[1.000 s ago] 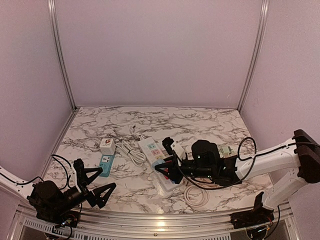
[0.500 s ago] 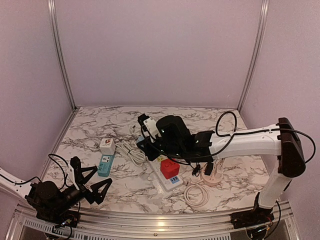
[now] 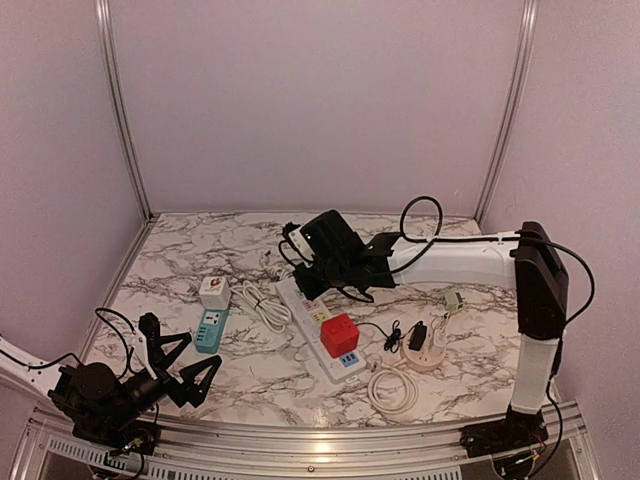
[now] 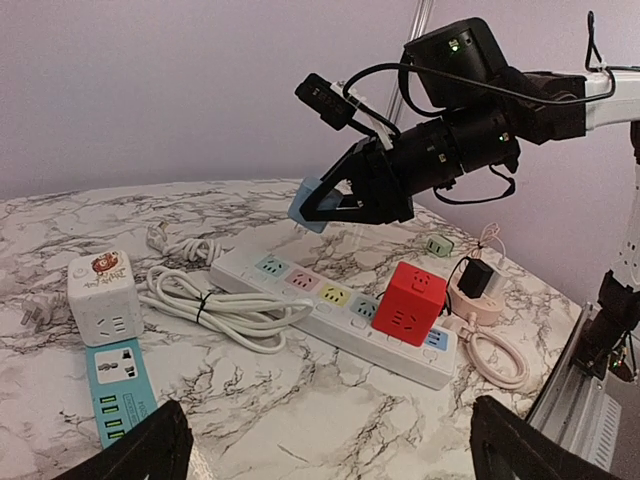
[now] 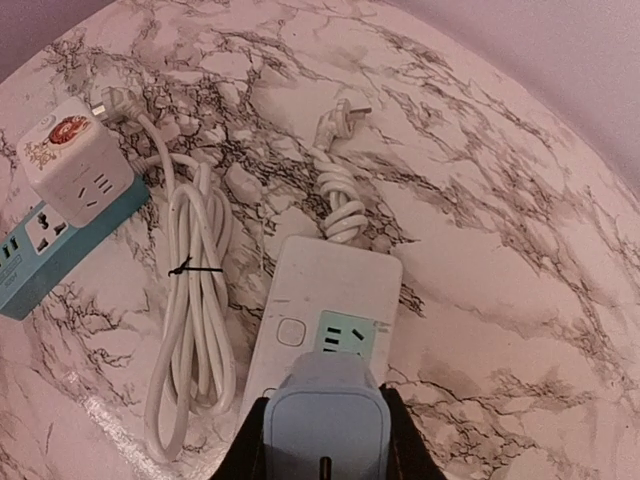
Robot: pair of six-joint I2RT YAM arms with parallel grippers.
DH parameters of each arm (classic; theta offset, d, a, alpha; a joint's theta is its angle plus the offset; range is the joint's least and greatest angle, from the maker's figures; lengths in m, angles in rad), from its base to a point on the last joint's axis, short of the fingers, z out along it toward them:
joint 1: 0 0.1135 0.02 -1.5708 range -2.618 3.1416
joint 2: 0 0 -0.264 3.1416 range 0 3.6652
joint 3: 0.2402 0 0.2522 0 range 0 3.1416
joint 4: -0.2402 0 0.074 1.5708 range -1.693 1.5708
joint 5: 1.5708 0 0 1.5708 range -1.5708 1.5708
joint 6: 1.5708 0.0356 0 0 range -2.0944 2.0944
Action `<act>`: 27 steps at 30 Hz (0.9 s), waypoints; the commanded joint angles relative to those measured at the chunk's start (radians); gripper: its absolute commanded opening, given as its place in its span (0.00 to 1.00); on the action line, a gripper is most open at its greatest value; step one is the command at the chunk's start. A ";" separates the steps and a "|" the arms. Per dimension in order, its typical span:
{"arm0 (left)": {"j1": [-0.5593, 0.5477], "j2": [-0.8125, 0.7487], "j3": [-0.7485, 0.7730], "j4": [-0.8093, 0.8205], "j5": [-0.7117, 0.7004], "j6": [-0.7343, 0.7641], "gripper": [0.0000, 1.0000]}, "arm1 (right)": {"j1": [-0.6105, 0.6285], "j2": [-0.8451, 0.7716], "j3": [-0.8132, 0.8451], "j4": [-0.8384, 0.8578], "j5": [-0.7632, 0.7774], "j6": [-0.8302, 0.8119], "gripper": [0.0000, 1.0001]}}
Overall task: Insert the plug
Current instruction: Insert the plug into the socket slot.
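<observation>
1. The right end effector [image 4: 330, 195] is pinching the pale blue plug [image 5: 323, 415], with one finger pressed against each side. The plug's prongs are hidden from every view.
2. The plug hangs in the air at the upper centre of the left wrist view. It is above the white power strip [image 4: 330, 300] and apart from it.
3. The strip lies flat on the marble counter [image 3: 250, 375]. In the overhead view its long axis runs from upper left to lower right, with the cable end at upper left. A red cube adapter [image 3: 339, 335] sits plugged in toward the lower-right end.
4. The coming move turns on one relation. In the right wrist view the first socket [image 5: 347, 340], tinted pale green, sits just above the plug in the frame. That places it slightly ahead of the end effector and beneath it. The rest of the strip runs down the frame under the plug.
5. The left end effector [image 3: 185, 350] is spread wide and holds nothing. It sits at the lower left of the overhead view, well apart from the strip, so the right arm is much the nearer.
6. The next move probably calls for a small shift toward the socket, then a straight descent. If the plug is tilted, the prongs would likely catch on the socket face.
</observation>
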 commanded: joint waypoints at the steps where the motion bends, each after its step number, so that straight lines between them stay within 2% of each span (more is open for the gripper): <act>1: -0.005 -0.026 0.023 -0.026 -0.018 -0.015 0.99 | -0.058 0.043 0.116 -0.125 -0.059 -0.041 0.00; 8: -0.005 -0.042 0.023 -0.046 -0.014 -0.015 0.99 | -0.067 0.062 0.134 -0.221 -0.078 -0.098 0.00; 18: -0.005 -0.081 0.022 -0.080 -0.021 -0.027 0.99 | -0.105 0.150 0.101 -0.201 -0.179 -0.097 0.00; 27: -0.005 -0.073 0.013 -0.066 -0.026 -0.029 0.99 | -0.105 0.108 0.067 -0.189 -0.219 -0.071 0.01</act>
